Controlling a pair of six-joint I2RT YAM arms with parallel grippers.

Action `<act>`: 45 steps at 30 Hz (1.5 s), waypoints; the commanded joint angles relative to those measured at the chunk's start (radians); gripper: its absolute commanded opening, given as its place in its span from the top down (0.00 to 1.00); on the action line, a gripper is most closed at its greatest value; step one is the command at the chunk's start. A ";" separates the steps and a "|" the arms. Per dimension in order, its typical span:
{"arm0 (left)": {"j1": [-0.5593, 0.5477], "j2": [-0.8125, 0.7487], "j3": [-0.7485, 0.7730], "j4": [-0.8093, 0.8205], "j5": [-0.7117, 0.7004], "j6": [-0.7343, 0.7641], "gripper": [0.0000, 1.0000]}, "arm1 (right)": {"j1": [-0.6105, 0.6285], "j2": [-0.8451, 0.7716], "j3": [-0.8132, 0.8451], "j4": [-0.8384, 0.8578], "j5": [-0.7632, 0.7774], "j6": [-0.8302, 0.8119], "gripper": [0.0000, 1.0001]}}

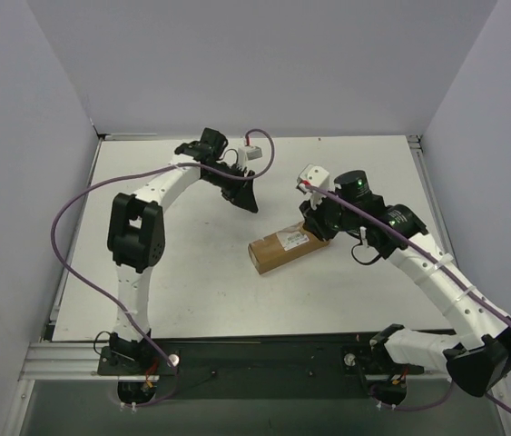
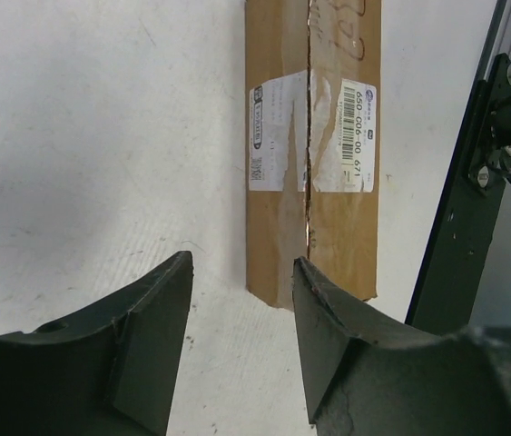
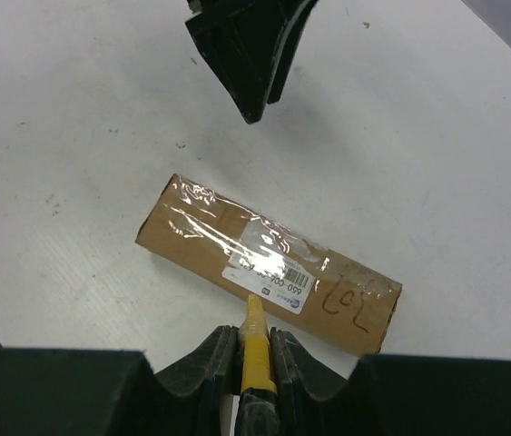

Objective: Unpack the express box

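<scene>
The left arm (image 1: 160,189) reached forward with the left fingers (image 2: 160,318) spread apart; the right fingers (image 3: 211,356) were pinched on a yellow knife (image 3: 255,350).

We identify this place as a robotics laboratory test cell. A white table (image 1: 201,272) is closed in by plain pale walls (image 1: 255,64) at the back and on both sides. The left arm (image 1: 135,232) and right arm (image 1: 437,277) are bolted at its near edge to a black base plate (image 1: 264,359), next to an aluminium rail (image 1: 64,359). We note purple cables (image 1: 55,222) running loose along both arms.
</scene>
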 commanded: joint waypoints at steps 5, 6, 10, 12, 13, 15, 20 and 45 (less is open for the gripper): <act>-0.031 -0.036 -0.135 0.202 0.023 -0.150 0.41 | 0.039 -0.057 0.036 -0.181 -0.109 -0.086 1.00; -0.024 -0.042 -0.152 0.214 0.026 -0.171 0.41 | 0.049 -0.065 -0.030 -0.181 -0.102 -0.102 1.00; 0.019 -0.141 -0.271 0.237 -0.004 -0.176 0.43 | 0.092 -0.051 -0.133 -0.133 -0.059 -0.121 1.00; 0.048 -0.226 -0.402 0.277 0.000 -0.187 0.53 | 0.094 -0.012 -0.133 -0.124 -0.013 -0.113 1.00; 0.080 -0.253 -0.457 0.293 -0.010 -0.199 0.58 | 0.094 0.022 -0.138 -0.106 0.015 -0.110 1.00; 0.107 -0.313 -0.575 0.313 -0.008 -0.251 0.75 | 0.082 0.048 -0.153 -0.061 0.099 -0.089 1.00; 0.078 -0.332 -0.699 0.276 0.045 -0.233 0.99 | -0.006 0.107 -0.204 0.098 0.104 -0.130 1.00; -0.090 -0.074 -0.557 0.482 0.043 -0.442 0.95 | -0.076 0.173 -0.173 0.227 0.164 -0.170 1.00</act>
